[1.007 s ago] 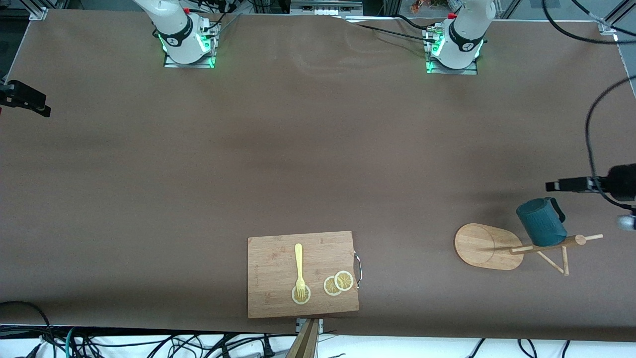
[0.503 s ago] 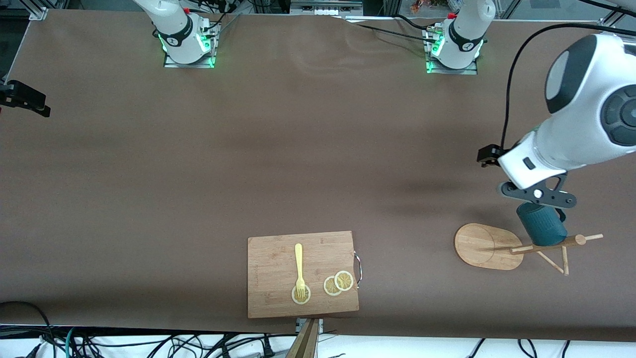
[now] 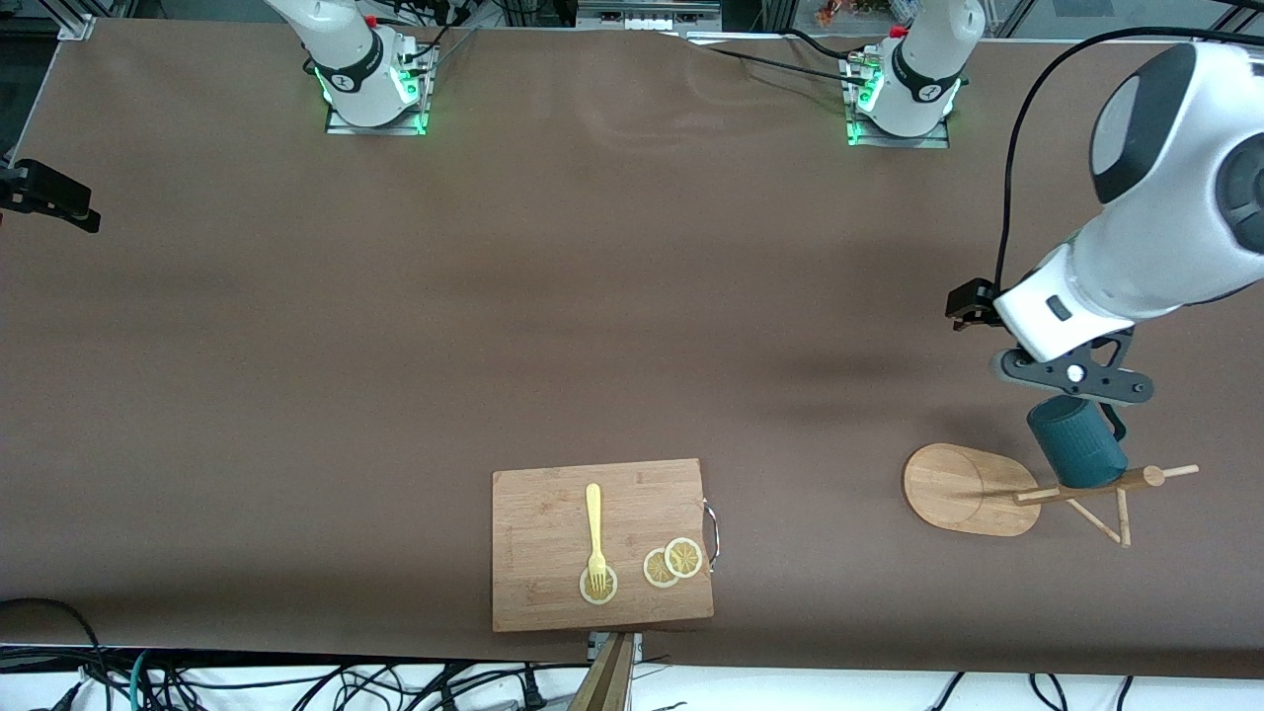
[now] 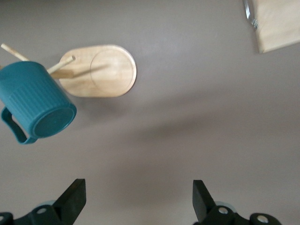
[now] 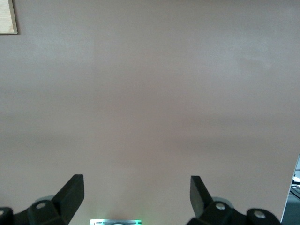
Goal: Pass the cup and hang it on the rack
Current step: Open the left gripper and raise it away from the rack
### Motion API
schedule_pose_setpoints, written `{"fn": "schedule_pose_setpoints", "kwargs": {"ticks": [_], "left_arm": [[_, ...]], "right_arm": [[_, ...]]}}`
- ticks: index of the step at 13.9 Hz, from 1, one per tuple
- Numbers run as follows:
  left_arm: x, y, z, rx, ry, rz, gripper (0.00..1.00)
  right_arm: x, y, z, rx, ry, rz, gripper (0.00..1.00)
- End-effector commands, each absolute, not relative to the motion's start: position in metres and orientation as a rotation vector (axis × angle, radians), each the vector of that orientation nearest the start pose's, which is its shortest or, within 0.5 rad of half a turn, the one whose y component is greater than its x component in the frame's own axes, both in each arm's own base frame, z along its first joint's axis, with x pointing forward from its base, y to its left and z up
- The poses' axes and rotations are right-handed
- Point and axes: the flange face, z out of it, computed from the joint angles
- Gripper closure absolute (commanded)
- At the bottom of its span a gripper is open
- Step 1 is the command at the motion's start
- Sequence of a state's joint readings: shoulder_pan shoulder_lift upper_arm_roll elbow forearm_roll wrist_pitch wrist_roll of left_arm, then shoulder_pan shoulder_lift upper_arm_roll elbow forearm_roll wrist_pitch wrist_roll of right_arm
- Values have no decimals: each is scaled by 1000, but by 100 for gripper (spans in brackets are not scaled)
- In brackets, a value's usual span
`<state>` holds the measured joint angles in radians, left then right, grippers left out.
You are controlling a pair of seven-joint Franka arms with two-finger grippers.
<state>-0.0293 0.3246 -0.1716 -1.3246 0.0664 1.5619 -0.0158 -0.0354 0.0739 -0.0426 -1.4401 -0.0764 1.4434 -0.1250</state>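
The dark teal cup [image 3: 1076, 446] hangs on a peg of the light wooden rack [image 3: 963, 489], near the left arm's end of the table. In the left wrist view the cup [image 4: 40, 103] shows its underside and handle, beside the rack's oval base [image 4: 105, 70]. My left gripper [image 4: 139, 187] is open and empty; in the front view it [image 3: 1074, 387] hovers just over the cup, apart from it. My right gripper [image 5: 136, 185] is open and empty over bare table near its own base; the front view shows its fingers at the far left edge.
A rectangular cutting board [image 3: 600, 543] lies at the table's near edge with a yellow fork [image 3: 593, 523] and lemon slices [image 3: 673, 563] on it. Its corner shows in the left wrist view [image 4: 279, 23] and the right wrist view [image 5: 7, 16].
The left arm has swung into the front view from the table's end and now sits a little higher over the cup. The cup stays on the peg.
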Motion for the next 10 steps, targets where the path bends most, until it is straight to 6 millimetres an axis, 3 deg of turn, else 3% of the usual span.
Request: {"fn": "schedule_pose_setpoints", "kwargs": {"ticks": [1,3,10], "left_arm": [[587,-61,539,-3165,146,-54,0],[563,-62,536,-3150,127,-81,0],[561,-58,538,-3148,120,-74,0]], "right_arm": [[560,-54,636,-3195,-79,111,0],[560,-54,636,-3195,-80,109,0],[560,-54,636,-3195,-80,109,0]]}}
